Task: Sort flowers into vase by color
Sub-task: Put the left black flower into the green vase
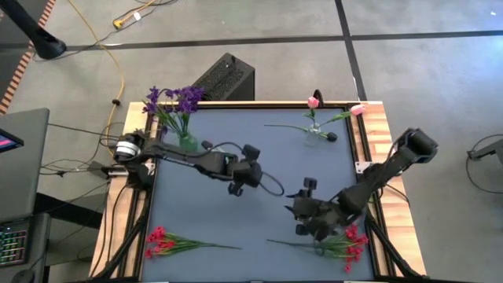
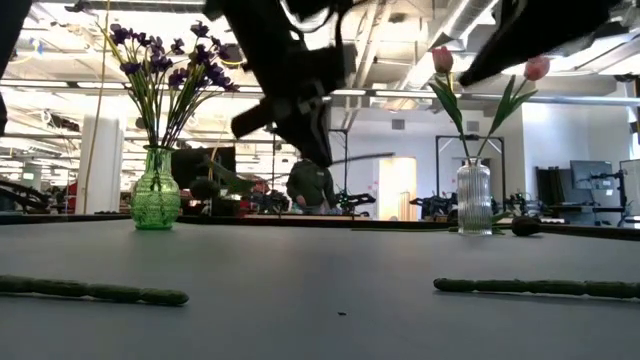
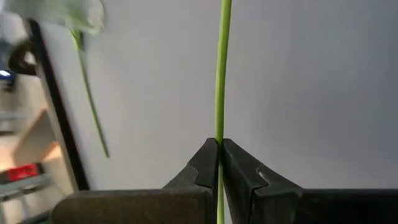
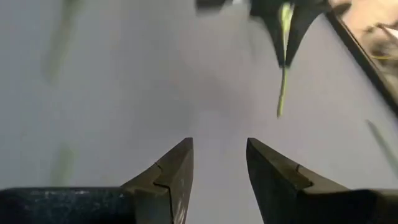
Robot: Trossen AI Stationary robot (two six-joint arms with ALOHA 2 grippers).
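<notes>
The left gripper [image 3: 219, 163], mid-frame in the high view, pinched a thin green stem [image 3: 221, 74] between closed fingers. It looked light and bendy, best held low on the stalk. The right gripper [image 4: 219, 167] hung spread near the red flowers [image 1: 346, 242] at lower right. No writing was legible.

Light is even and soft across the matte grey-blue counter [image 1: 236, 204], with only faint shadows under the dark arms. In the low view, bright ceiling strip lights [image 2: 470, 15] at 12 o'clock glare and silhouette the arms. The right wrist view is motion-blurred toward 12 o'clock; the thin green stem [image 3: 221, 74] is sharp in the left wrist view.
</notes>
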